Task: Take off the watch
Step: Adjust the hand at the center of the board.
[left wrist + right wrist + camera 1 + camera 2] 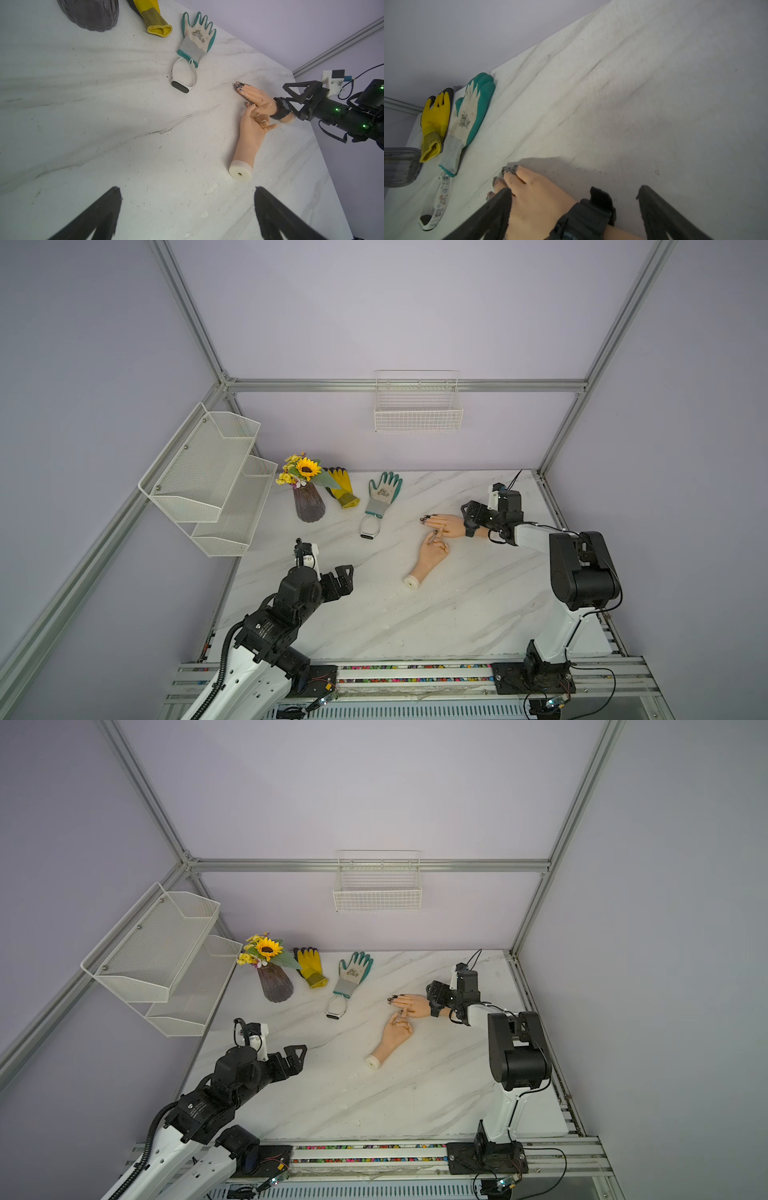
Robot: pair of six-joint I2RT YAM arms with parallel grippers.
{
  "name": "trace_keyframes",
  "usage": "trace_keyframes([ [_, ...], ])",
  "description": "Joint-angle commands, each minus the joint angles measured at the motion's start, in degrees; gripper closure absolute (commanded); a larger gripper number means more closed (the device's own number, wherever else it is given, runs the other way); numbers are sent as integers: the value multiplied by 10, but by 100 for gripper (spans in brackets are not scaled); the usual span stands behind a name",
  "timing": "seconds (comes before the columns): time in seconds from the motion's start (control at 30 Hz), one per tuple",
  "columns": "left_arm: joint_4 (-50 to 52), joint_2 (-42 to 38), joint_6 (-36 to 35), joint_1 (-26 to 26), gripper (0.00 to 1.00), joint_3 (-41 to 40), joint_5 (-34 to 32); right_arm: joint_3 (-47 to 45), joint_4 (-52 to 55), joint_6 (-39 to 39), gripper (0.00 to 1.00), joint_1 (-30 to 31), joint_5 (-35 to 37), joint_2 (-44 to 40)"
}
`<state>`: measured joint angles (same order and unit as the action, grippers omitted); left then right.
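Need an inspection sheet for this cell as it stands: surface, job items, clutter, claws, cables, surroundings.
Surface: marble table, scuffed, with white flecks.
Job's things: black watch strapped on the wrist of the dummy hand with painted nails.
Clutter: second hand with a bare wrist, fingers against the first; white band at the teal glove cuff; yellow glove; vase with flowers.
Grippers: right claw open, astride the watch wrist; left claw open, holding nothing.
Cables: black loop at the right arm's wrist; hose on the left arm.
Surroundings: wire basket on the back wall; mesh shelf at the side.
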<state>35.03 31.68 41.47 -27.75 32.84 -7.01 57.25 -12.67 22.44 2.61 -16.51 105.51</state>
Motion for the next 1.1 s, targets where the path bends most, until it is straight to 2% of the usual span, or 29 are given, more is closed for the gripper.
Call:
trace_keyframes([
  [0.0, -35, 7, 11, 3, 0, -2, 7, -47, -15, 19, 2, 2, -35, -16],
  [0.13, -47, 17, 12, 3, 0, -8, 10, -97, -18, 47, 2, 9, -26, -58],
  [0.37, -82, 36, 19, 3, 0, -24, 19, -171, 1, 79, 3, 43, 42, -177],
  [0.57, -105, 64, 22, 3, 0, -27, 34, -189, 29, 83, 2, 87, 122, -147],
  [0.67, -107, 70, 21, 3, 0, -28, 37, -168, 56, 92, 3, 97, 184, -147],
  [0.8, -108, 67, 19, 3, 0, -30, 33, -133, 78, 95, 2, 97, 205, -152],
  [0.97, -106, 57, 15, 3, 0, -33, 30, -13, 237, 94, 3, 108, 387, -75],
  [1.07, -107, 51, 1, 3, 0, -37, 23, 44, 310, 42, 3, 124, 439, -53],
])
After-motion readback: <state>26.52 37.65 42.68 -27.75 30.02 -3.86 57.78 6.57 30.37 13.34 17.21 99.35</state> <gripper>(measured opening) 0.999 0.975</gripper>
